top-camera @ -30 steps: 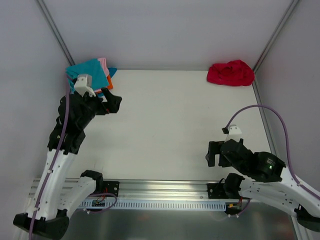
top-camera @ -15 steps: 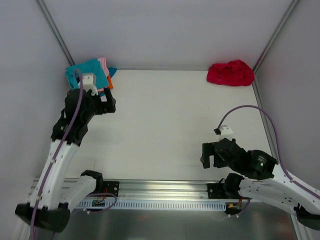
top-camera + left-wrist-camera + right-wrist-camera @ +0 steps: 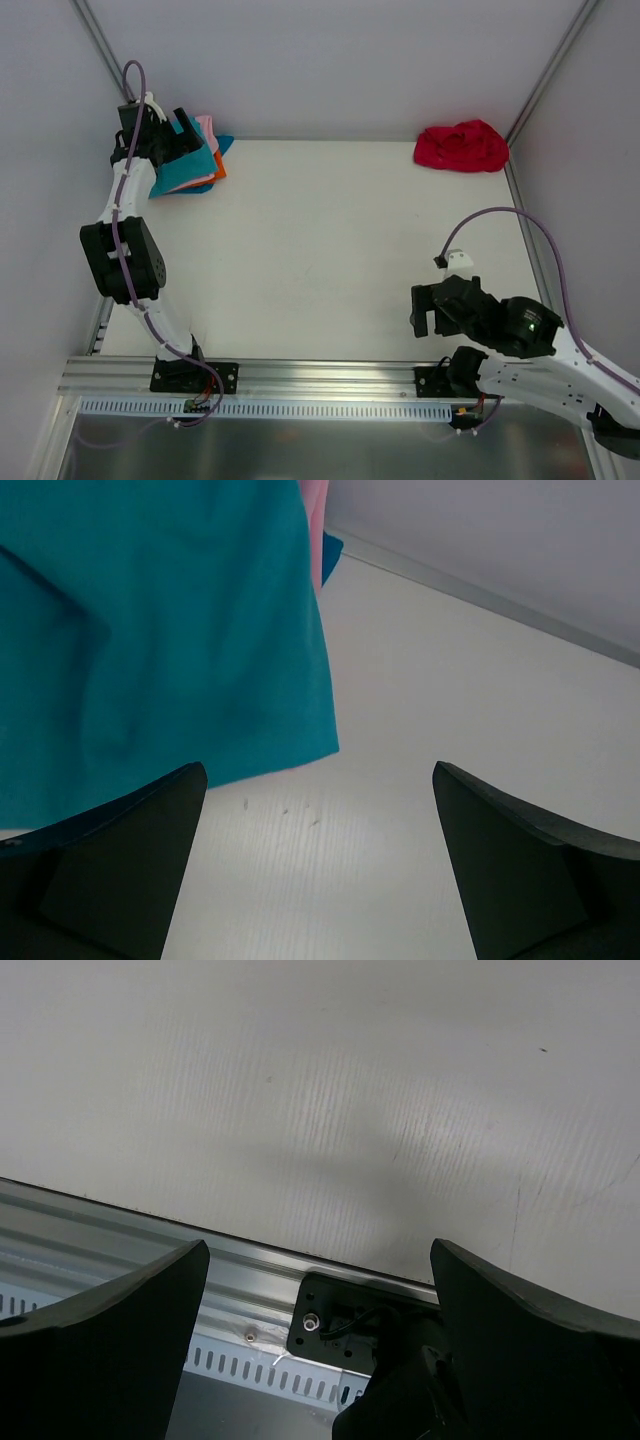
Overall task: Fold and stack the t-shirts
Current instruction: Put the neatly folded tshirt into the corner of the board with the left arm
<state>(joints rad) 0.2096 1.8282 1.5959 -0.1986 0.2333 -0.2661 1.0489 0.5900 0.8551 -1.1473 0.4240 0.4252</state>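
Note:
A folded stack of t-shirts lies in the far left corner, with the teal one point(image 3: 185, 168) on top and pink point(image 3: 205, 127), orange point(image 3: 218, 170) and blue point(image 3: 226, 143) edges showing beneath. My left gripper point(image 3: 188, 138) hovers over the stack's back edge, open and empty. In the left wrist view the teal t-shirt point(image 3: 160, 630) fills the upper left, and bare table lies between the fingers point(image 3: 120, 865). A crumpled red t-shirt point(image 3: 462, 146) sits at the far right corner. My right gripper point(image 3: 428, 310) is open and empty, well above the table's near edge.
Grey walls with metal corner posts point(image 3: 105, 50) close in the table's far side. A metal rail point(image 3: 150, 1250) with the right arm's black base mount point(image 3: 350, 1315) runs along the near edge. White table point(image 3: 340, 230) spreads between the two piles.
The left arm has stretched out and its gripper has moved down toward the far left corner, now over the stack. The right gripper drifted slightly near the front edge. Both stay open.

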